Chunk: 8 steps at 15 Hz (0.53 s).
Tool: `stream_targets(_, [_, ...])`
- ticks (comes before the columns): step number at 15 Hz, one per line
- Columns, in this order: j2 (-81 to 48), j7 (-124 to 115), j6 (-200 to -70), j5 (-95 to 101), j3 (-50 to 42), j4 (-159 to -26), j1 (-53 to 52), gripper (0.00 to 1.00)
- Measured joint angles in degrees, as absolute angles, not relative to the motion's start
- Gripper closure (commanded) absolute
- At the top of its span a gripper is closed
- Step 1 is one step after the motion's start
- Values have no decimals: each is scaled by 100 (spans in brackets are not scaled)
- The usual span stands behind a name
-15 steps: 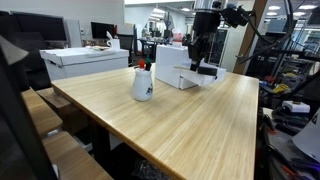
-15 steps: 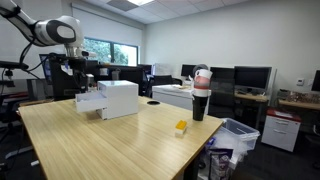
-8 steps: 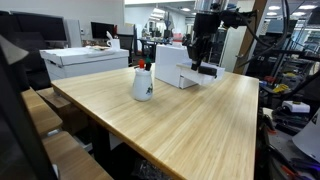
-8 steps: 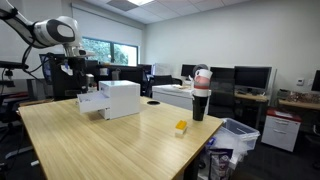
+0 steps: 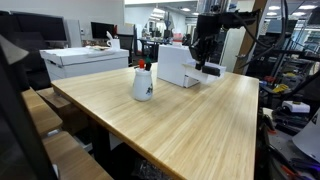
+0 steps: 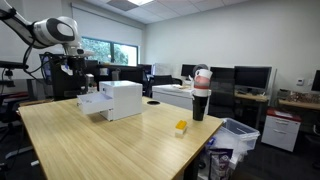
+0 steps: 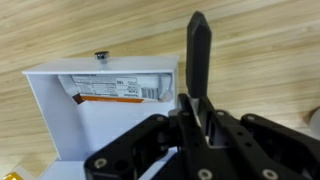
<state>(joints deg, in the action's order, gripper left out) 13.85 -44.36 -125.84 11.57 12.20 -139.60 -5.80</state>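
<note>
A white cardboard box (image 5: 175, 65) stands at the far end of a light wooden table (image 5: 190, 120); it also shows in an exterior view (image 6: 122, 100). My gripper (image 5: 205, 62) hangs at the box's side and shows there too in an exterior view (image 6: 83, 88). In the wrist view the gripper (image 7: 196, 45) is shut on the side wall of the box's open drawer. The box is open, with a wrapped snack bar with an orange stripe inside. Only one dark finger shows plainly.
A white cup with something red in it stands mid-table, also in an exterior view (image 6: 201, 95). A small yellow object (image 6: 181, 127) lies near the table edge. A large white box (image 5: 85, 60) sits on a side desk. Office desks, monitors and chairs surround the table.
The side wall of the drawer is still against the gripper, and the box has shifted and turned a little. The gripper has shifted slightly.
</note>
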Motion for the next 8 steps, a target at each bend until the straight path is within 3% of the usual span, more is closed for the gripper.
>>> stream_targets(8, [1491,-4459,-12503,1269,1253,-14053,-553,93])
